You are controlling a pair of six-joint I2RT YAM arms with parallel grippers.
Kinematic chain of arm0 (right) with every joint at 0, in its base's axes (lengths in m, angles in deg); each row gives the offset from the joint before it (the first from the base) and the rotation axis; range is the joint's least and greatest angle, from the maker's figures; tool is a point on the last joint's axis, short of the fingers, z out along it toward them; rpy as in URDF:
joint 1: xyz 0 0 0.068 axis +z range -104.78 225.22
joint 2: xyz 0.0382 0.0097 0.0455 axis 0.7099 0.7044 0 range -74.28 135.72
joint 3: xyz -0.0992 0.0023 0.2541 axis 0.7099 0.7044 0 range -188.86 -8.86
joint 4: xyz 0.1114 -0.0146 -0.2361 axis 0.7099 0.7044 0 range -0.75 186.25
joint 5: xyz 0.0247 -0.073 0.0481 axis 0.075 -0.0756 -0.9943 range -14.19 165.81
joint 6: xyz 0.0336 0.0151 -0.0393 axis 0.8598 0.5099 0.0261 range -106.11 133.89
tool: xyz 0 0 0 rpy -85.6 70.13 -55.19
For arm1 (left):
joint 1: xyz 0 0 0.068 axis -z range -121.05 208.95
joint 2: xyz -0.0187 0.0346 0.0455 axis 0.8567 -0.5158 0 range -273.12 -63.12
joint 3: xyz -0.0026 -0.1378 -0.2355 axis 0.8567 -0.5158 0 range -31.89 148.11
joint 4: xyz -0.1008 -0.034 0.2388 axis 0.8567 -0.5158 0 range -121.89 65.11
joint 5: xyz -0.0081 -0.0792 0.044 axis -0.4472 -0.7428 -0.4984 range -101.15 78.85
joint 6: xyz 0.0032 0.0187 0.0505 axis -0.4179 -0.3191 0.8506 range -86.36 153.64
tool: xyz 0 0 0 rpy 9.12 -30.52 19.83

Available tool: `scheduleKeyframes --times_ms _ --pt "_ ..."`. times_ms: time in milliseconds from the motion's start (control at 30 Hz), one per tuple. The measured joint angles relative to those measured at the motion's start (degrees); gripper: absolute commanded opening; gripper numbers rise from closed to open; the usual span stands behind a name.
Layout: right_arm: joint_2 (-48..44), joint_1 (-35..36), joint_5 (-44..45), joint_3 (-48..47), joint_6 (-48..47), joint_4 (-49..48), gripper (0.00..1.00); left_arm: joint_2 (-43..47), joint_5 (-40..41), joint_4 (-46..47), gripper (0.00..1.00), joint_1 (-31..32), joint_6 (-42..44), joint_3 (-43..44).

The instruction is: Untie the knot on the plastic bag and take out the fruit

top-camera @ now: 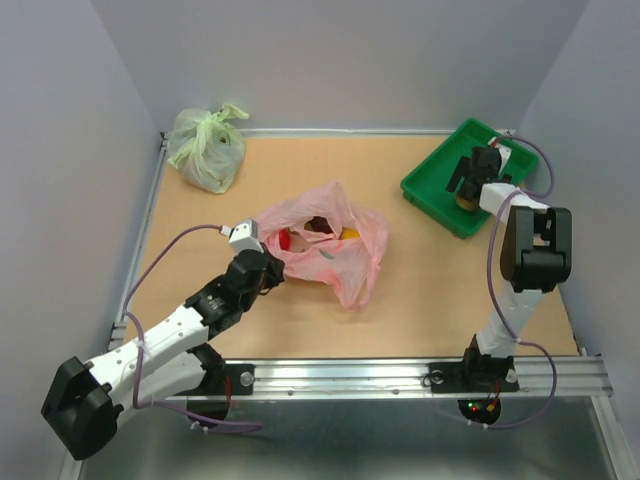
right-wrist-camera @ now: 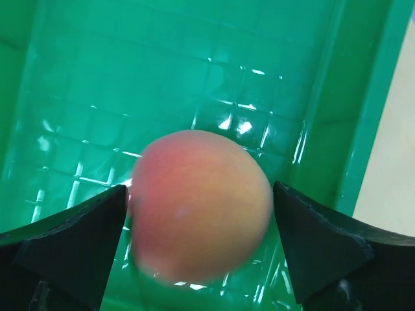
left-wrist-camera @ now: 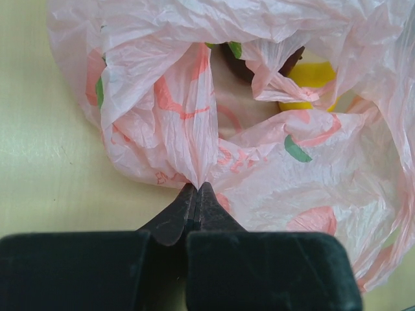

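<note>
Pinching the flimsy, slippery-looking plastic bag (top-camera: 330, 250) mid-table by a gathered rim fold, the left gripper (left-wrist-camera: 196, 188) clamps tight; the right gripper (right-wrist-camera: 201, 194) gapes around a bruisable-looking fruit (right-wrist-camera: 194, 220) in the green tray (right-wrist-camera: 78, 78).

A tan, wood-toned table (top-camera: 300, 170) fills the middle of the top view, edged along its far and left sides by a thin metal frame (top-camera: 330, 131). Plain pale lavender-grey walls close it in: a back wall (top-camera: 340, 60), a left wall (top-camera: 60, 150) and a right wall (top-camera: 600, 110). Along the near edge runs a slotted aluminium rail (top-camera: 350, 375), with a dull grey surface (top-camera: 350, 445) below it. The light is soft and even
</note>
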Motion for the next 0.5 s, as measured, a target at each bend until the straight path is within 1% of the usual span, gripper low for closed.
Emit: scheduleKeyframes --times_ms 133,267,400,467,500 --pt "0.68 0.48 0.44 0.00 0.74 0.52 1.00 0.00 -0.66 0.11 0.00 0.00 0.00 -0.11" --pt "-0.94 1.16 0.20 0.00 0.72 0.92 1.00 0.07 -1.51 0.35 0.00 -0.02 -0.04 -0.13" --pt "-7.56 2.05 -4.09 1.18 0.33 1.31 1.00 0.87 -1.75 0.35 0.00 -0.02 -0.20 -0.33" --pt "-13.73 3.67 -7.48 2.64 -0.42 1.25 1.00 1.09 -1.79 0.39 0.00 -0.02 -0.24 -0.35" --pt "-16.94 5.55 -8.44 3.34 -0.92 1.03 1.00 1.14 -1.79 0.39 0.00 -0.02 -0.26 -0.35"
